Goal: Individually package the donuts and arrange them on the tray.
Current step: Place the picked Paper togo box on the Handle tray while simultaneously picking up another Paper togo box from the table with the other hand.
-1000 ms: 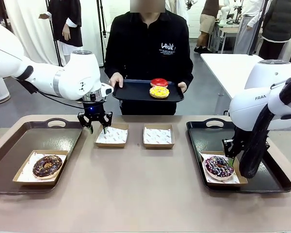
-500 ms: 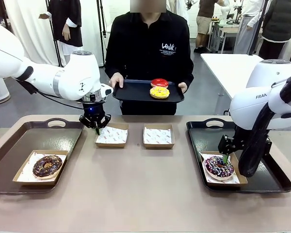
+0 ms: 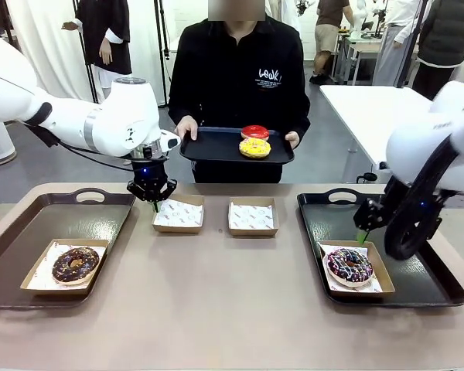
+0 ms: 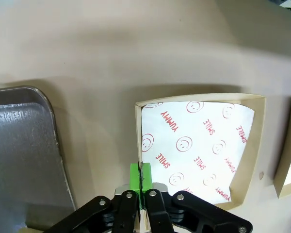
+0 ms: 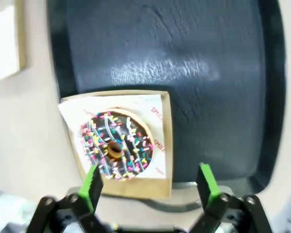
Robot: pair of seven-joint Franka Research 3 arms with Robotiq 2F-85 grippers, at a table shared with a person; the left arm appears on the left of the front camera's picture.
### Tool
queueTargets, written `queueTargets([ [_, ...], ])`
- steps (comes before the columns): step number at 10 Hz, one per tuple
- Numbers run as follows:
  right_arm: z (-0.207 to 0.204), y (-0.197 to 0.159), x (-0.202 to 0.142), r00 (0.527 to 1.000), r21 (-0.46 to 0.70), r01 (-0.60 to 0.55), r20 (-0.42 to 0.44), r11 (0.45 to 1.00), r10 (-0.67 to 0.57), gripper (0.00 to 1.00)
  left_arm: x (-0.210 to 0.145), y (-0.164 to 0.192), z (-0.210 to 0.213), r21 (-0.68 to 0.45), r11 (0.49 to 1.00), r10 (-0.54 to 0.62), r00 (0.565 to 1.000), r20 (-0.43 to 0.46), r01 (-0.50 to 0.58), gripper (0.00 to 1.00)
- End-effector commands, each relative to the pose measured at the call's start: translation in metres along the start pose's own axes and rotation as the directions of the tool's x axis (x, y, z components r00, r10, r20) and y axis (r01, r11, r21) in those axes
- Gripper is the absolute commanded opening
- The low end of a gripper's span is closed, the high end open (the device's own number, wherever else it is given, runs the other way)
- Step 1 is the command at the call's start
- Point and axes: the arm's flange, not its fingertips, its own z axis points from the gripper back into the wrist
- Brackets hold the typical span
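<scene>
1. A tan table (image 3: 232, 309) spans the front view.
2. The dark left tray (image 3: 69, 220) and right tray (image 3: 332, 224) lie at its sides.
3. Between them sit the paper-lined left box (image 3: 179, 215) and right box (image 3: 252, 216).

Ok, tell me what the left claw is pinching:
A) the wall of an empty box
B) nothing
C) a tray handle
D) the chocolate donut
A: the left claw has its green pads closed on the side wall of the empty, paper-lined box.
</scene>
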Motion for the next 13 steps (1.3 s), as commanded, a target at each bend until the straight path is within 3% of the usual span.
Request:
queueTargets([
  [1,0.015,-0.056,-0.041,1.0,0.298,-0.003,-0.01,0.955,0.006,1.0,-0.007,0.0,0.038,-0.021,0.999,-0.025,1.0,-0.004,0.025,0.0],
  [3,0.041,-0.113,-0.04,0.996,0.525,0.061,0.024,0.849,-0.086,1.0,-0.014,-0.008,0.084,-0.041,0.998,-0.053,0.997,0.058,0.055,0.0],
  [5,0.054,-0.162,-0.044,0.987,0.66,0.1,0.03,0.745,-0.159,1.0,-0.013,-0.016,0.125,-0.017,0.999,-0.038,0.995,0.095,0.04,0.0],
  [8,0.051,-0.217,-0.052,0.967,0.769,0.128,0.042,0.626,-0.25,1.0,-0.002,-0.034,0.175,-0.01,1.0,-0.026,0.99,0.137,0.027,0.0],
  [10,0.034,-0.241,-0.044,0.947,0.825,0.155,0.033,0.543,-0.32,1.0,0.003,-0.046,0.181,-0.002,0.999,-0.032,0.991,0.13,0.032,0.0],
  [13,0.026,-0.258,-0.039,0.955,0.874,0.117,0.032,0.471,-0.296,1.0,0.009,-0.05,0.181,0.015,1.0,-0.025,0.992,0.121,0.023,0.0],
])
